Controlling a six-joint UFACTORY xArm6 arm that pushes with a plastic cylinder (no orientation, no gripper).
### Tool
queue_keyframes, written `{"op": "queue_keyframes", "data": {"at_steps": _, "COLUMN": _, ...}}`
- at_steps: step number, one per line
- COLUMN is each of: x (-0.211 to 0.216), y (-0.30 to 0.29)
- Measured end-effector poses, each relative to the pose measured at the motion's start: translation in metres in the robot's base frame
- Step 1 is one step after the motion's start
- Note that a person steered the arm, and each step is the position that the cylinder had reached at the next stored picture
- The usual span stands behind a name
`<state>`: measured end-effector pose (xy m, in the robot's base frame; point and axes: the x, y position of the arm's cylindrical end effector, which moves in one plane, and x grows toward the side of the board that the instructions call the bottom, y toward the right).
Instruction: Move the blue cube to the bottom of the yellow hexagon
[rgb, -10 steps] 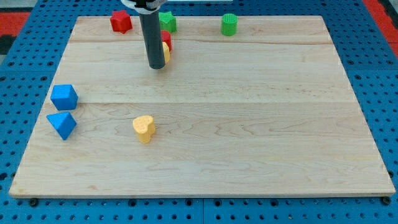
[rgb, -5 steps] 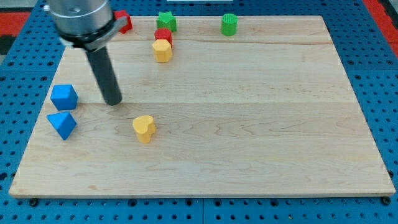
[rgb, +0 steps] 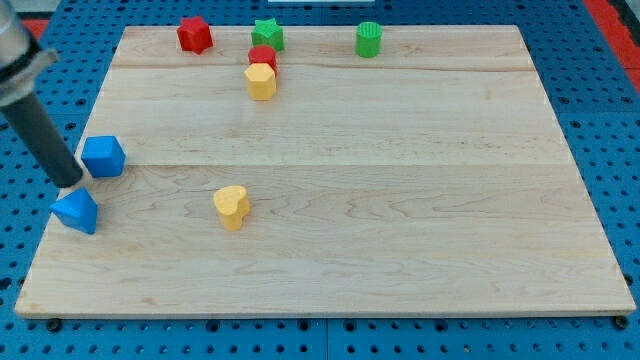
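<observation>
The rod has swept from the worktop's (rgb: 400, 200) upper middle to its left edge; its tip (rgb: 70, 181) now sits just left of the blue cube (rgb: 103, 156) and just above the blue triangular block (rgb: 76, 211), which has shifted down-left. No gripper is fitted, so none opens or closes. The cube lies well apart from the yellow hexagon (rgb: 261, 81), itself touching a red block (rgb: 263, 56). The tip appears placed to push the cube rightward.

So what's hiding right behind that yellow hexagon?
A red block sits just behind the yellow hexagon, toward the view's top, seemingly touching. Only its upper part shows; the hexagon covers its lower part, so I can't tell its shape.
</observation>
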<state>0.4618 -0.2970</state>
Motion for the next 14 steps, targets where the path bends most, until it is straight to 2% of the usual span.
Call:
{"op": "queue_keyframes", "data": {"at_steps": 1, "x": -0.012, "y": 0.001}}
{"op": "queue_keyframes", "data": {"at_steps": 3, "x": -0.013, "y": 0.077}}
{"op": "queue_keyframes", "data": {"at_steps": 5, "x": -0.065, "y": 0.079}}
{"op": "queue_keyframes", "data": {"at_steps": 7, "x": -0.065, "y": 0.1}}
{"op": "queue_keyframes", "data": {"at_steps": 9, "x": -0.046, "y": 0.105}}
{"op": "queue_keyframes", "data": {"at_steps": 11, "x": -0.045, "y": 0.146}}
{"op": "queue_keyframes", "data": {"at_steps": 13, "x": -0.066, "y": 0.186}}
{"op": "queue_keyframes", "data": {"at_steps": 14, "x": -0.026, "y": 0.164}}
